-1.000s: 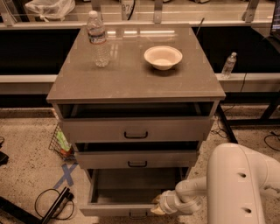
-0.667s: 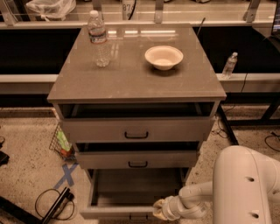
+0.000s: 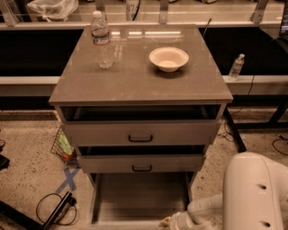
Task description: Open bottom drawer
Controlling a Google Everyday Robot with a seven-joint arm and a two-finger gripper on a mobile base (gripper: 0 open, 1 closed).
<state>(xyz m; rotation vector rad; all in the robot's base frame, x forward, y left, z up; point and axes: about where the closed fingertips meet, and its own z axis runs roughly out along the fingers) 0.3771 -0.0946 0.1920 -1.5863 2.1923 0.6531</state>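
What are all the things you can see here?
water bottle: one, clear, cabinet top, left
bowl: one, cream, cabinet top, right
small bottle: one, clear, ledge at right
plastic bag: one, whitish, top left
cabinet: one, grey-beige, centre
top drawer: one, grey-beige, slightly open
middle drawer: one, grey-beige, slightly open
bottom drawer: one, grey, lowest, pulled far out
wire basket: one, dark, floor left of cabinet
tape cross: one, blue, floor
cable: one, black, floor bottom left
arm: one, white, bottom right
gripper: one, pale, at bottom drawer's front edge
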